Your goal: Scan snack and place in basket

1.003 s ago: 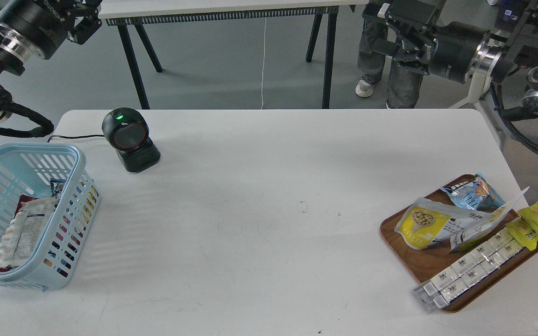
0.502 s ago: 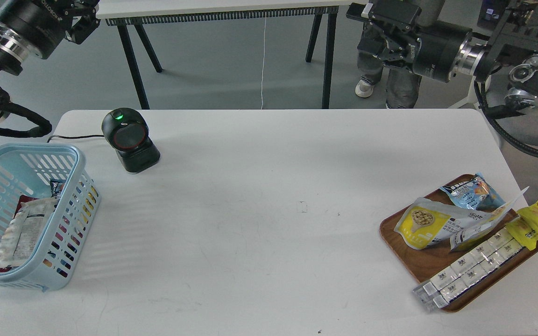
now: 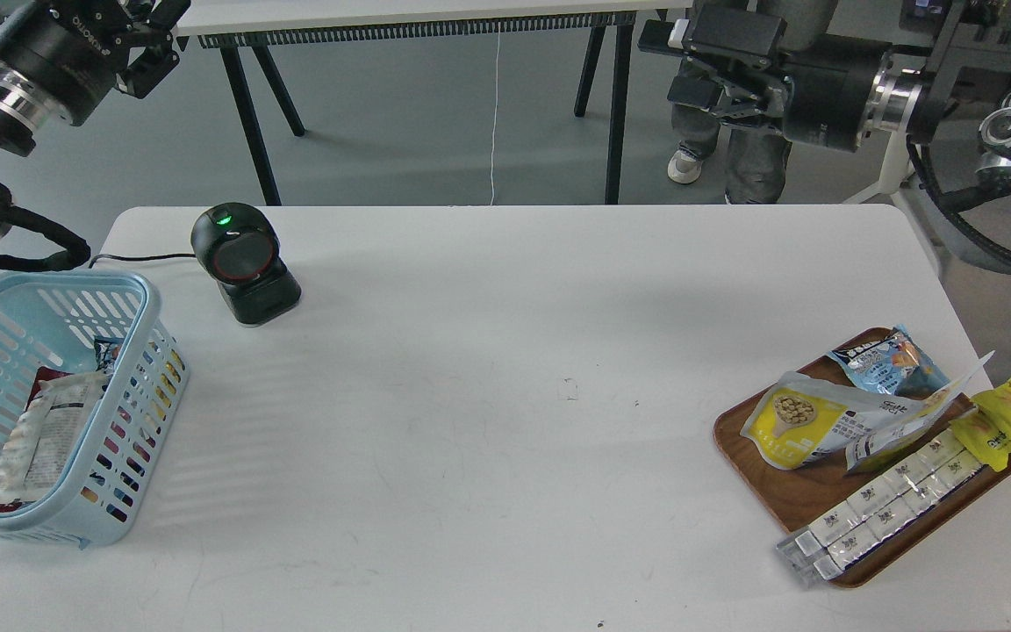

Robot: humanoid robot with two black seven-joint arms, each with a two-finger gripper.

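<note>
Head view shows the snack point(image 3: 799, 427) lying flat on the wooden tray point(image 3: 799, 500), its right end covered by another pouch point(image 3: 909, 426). Far left, the basket point(image 3: 141, 351) is cut off by the frame edge. Both the right gripper point(image 3: 677, 66) and left gripper point(image 3: 150, 31) hang high and dark, fingers impossible to tell.
</note>
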